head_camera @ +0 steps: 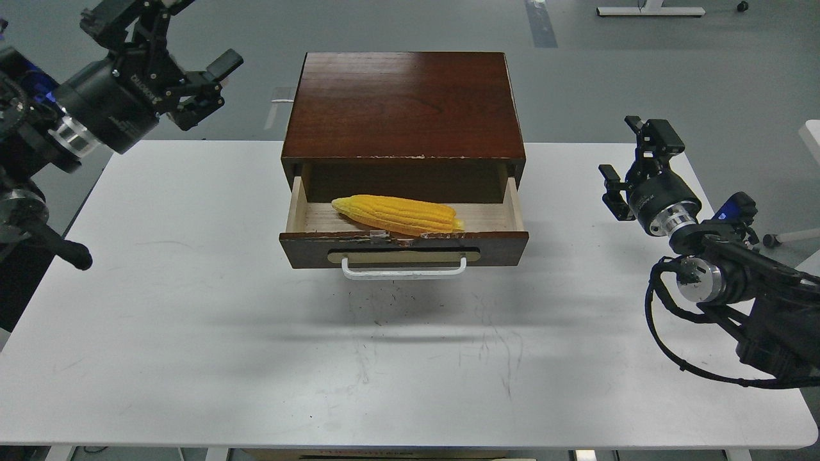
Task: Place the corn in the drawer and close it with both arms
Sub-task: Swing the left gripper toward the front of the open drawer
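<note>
The yellow corn point(397, 214) lies lengthwise inside the open drawer point(403, 248), on its pale wood floor, tip to the left. The drawer is pulled out of a dark brown wooden cabinet point(402, 105) and shows its white bar handle point(403, 269) on a tan plate. My left gripper point(182, 48) is open and empty, raised high at the upper left, well left of the cabinet. My right gripper point(631, 160) is open and empty, low over the table's right side, apart from the drawer.
The cabinet stands on a white table point(410, 358) with scuff marks in front of the drawer. Grey floor lies beyond the table. My right arm's cables point(679, 358) hang near the table's right edge.
</note>
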`<state>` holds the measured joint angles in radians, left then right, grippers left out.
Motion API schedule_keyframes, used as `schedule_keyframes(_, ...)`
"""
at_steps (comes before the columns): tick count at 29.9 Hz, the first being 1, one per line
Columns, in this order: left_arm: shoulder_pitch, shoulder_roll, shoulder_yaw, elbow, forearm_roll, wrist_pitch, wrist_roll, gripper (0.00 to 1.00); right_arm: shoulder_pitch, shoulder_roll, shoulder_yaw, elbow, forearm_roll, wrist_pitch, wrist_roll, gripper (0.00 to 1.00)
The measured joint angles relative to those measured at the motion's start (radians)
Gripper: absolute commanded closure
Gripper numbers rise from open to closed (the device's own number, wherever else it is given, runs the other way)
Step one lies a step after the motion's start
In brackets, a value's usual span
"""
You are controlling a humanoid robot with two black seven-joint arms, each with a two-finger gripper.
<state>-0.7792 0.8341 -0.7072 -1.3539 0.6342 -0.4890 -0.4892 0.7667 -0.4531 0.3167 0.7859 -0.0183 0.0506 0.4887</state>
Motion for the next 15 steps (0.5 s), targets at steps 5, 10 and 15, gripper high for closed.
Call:
schedule_keyframes(5,-0.03,-0.027,-0.001,-0.152,0.27,0.0,0.0,0.13,-0.001,-0.001,-0.002,-0.003,-0.001,0.0,0.0,0.03)
schedule_keyframes(10,-0.031,-0.091,0.011,-0.268,0.577,0.0,0.0,0.4,-0.002,-0.001,-0.002,-0.002,-0.001,0.0,0.0,0.03)
schedule_keyframes(15,-0.018,-0.164,0.067,-0.318,0.756,0.0,0.0,0.76,-0.01,-0.001,-0.002,-0.002,-0.001,0.0,0.0,0.03)
